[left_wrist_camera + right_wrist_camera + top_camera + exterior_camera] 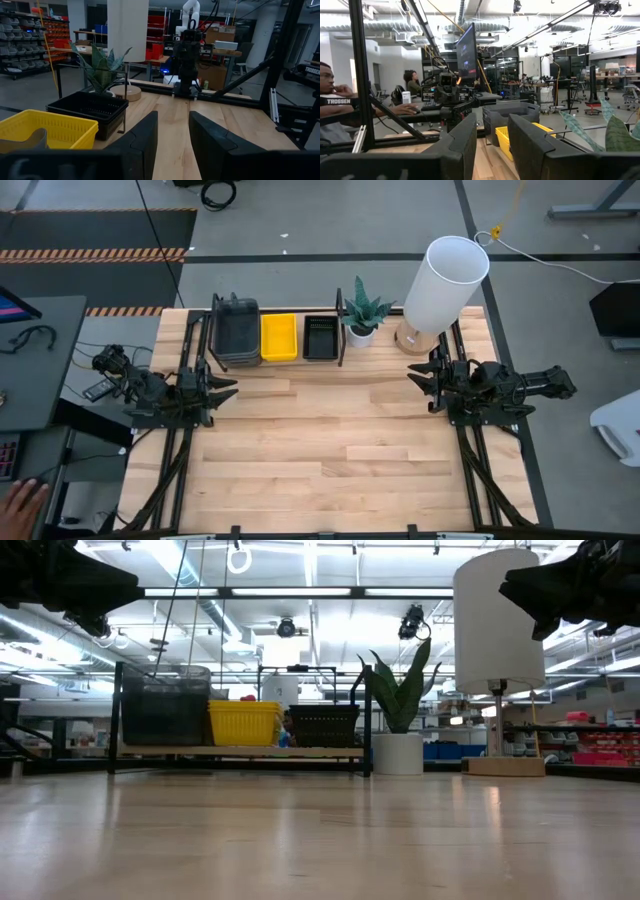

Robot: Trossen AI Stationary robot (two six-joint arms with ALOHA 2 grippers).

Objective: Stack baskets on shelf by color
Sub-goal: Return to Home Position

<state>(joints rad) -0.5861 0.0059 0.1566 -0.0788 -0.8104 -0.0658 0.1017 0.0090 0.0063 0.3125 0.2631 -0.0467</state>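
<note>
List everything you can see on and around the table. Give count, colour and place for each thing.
grey baskets: one stack, dark grey, shelf's left end
yellow baskets: one stack, yellow, shelf's middle
black baskets: one stack, black mesh, shelf's right end
shelf: one, light wood with black wire ends, table's far edge
plant: one, green in a white pot, right of the shelf
lamp: one, white shade on a wooden base, right of the plant
table: one, light wood
people: two, beyond the table
left gripper: one, dark, open, table's left edge
right gripper: one, dark, open, table's right edge
</note>
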